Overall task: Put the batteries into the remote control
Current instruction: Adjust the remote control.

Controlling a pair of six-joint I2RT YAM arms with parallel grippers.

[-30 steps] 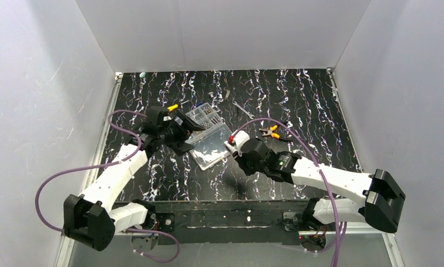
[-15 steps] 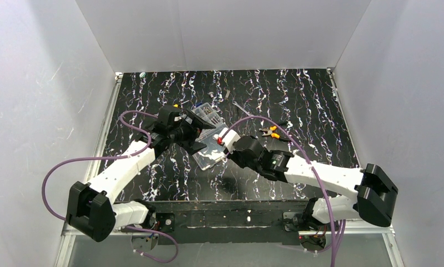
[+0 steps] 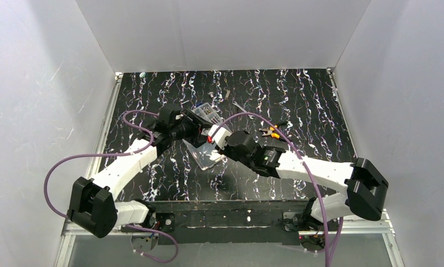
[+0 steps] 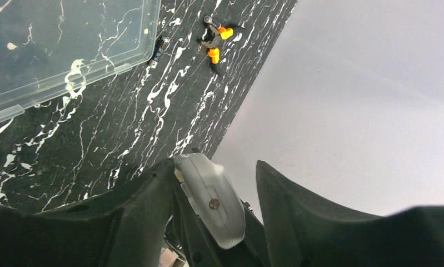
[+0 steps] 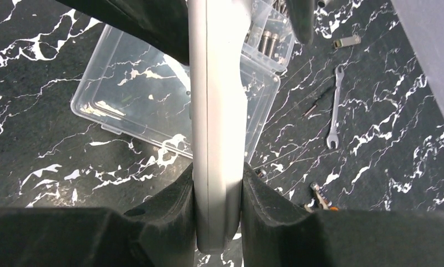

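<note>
Now we see both grippers meeting above the clear box point(image 3: 205, 158) at mid-table. A second ago they stood a little apart, the left gripper point(image 3: 200, 132) on the box's left and the right gripper point(image 3: 224, 140) past its right edge. Since then each arm has swung inward.

The right gripper point(image 5: 216, 169) is clamped on the remote point(image 5: 216, 111) just as before, its 2 fingers pressed against the long sides near one end. The remote is lifted off the table point(image 3: 297, 100) and hangs over the box point(image 5: 147, 100).

The left gripper point(image 4: 214, 172) has narrowed from its wide spread. The remote's far end point(image 4: 211, 203) now sits between its 2 fingers. It lies against one finger, and a gap shows to the other, so the jaws are only partly closed around it, not yet gripping.

The pliers point(image 3: 270, 132) and the wrench point(image 5: 335, 108) lie on the table where they were.
</note>
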